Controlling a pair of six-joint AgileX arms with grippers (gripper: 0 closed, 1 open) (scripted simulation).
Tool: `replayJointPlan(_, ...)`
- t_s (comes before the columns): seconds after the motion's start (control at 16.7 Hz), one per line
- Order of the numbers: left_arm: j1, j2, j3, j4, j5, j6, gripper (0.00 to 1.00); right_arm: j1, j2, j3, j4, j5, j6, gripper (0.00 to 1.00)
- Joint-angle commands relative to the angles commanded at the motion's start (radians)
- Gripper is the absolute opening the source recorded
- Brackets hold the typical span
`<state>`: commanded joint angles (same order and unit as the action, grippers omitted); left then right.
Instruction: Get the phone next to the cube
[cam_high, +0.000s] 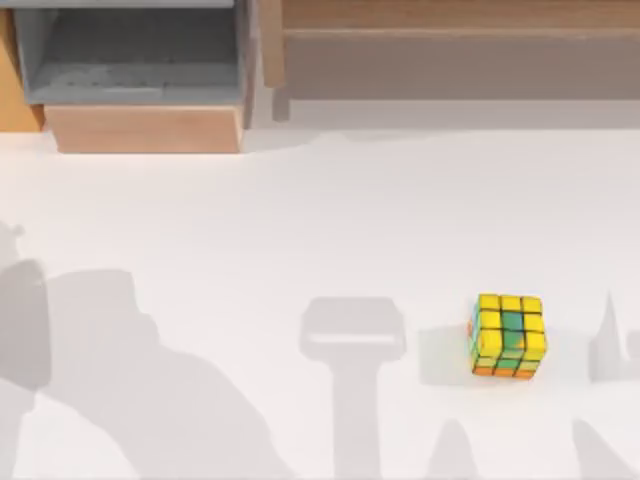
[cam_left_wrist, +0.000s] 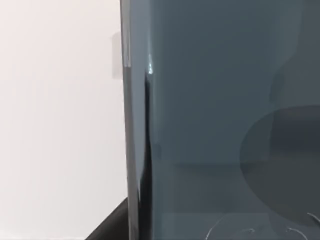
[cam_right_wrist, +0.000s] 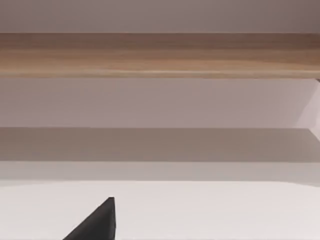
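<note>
The phone (cam_left_wrist: 225, 120) is sitting right up against the left fingers (cam_left_wrist: 112, 225), partly cut off; I cannot tell their grip; the cube (cam_high: 508, 335) is sitting on the desk (cam_high: 300, 220).

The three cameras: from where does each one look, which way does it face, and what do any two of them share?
Top view: above the table, looking down at the white tabletop, the cube, an open drawer and a wooden shelf; arm shadows show.
Left wrist view: on the left arm, very close to the phone, beside the white surface; a dark fingertip shows.
Right wrist view: on the right arm, facing level across the tabletop toward the shelf; a dark fingertip shows.
Shared: the top and right wrist views both show the wooden shelf.
</note>
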<state>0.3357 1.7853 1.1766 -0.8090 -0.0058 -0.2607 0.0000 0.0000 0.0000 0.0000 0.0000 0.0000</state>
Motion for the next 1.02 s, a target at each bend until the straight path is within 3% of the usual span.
replayJointPlan(0.36,-0.239,0.037,0.139,-0.070,0.001,-0.112,0.00,0.000,0.000,0.000,0.000,0.000,0.000,1.00)
replayJointPlan(1.02,-0.801,0.222,0.404,-0.231,-0.001,-0.371,0.00,0.000,0.000,0.000,0.000,0.000,0.000,1.00)
